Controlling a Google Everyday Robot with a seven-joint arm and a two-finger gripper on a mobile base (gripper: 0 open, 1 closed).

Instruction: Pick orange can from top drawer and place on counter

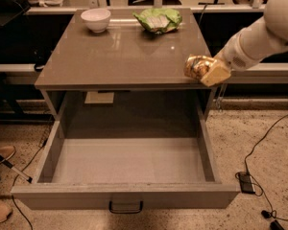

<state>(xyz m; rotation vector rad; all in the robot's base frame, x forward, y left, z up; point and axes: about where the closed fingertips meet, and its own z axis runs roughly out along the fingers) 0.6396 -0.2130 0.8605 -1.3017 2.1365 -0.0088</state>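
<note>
Counter (120, 56): bowl (96, 19), bag (157, 19); tool (207, 71) nr front-R corner

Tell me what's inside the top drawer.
The top drawer shows only grey floor and a pale flat piece at its back left; its back, under the counter, is shadowed. The orange can is outside, in the gripper at the counter's front right edge.

Dim, warm brown cast overall. Light from overhead: worktop (120, 56) glossy, pale sheen along far edge w/ reflections of white bowl (96, 19) & green bag (158, 19). Small bright speck right of centre. Top drawer (129, 159): back part in deep shadow under worktop's front edge, floor paler toward its front. Bkgd beyond far edge: pale rail, beige floor w/ dark chairs. Pincer (209, 72) at front right corner of worktop, clamped on orange can (197, 66); both soft, smeared. Can has mottled glints. White arm (269, 28) is brightest, approx. washed out. Whole view slightly soft, grainy.
</note>
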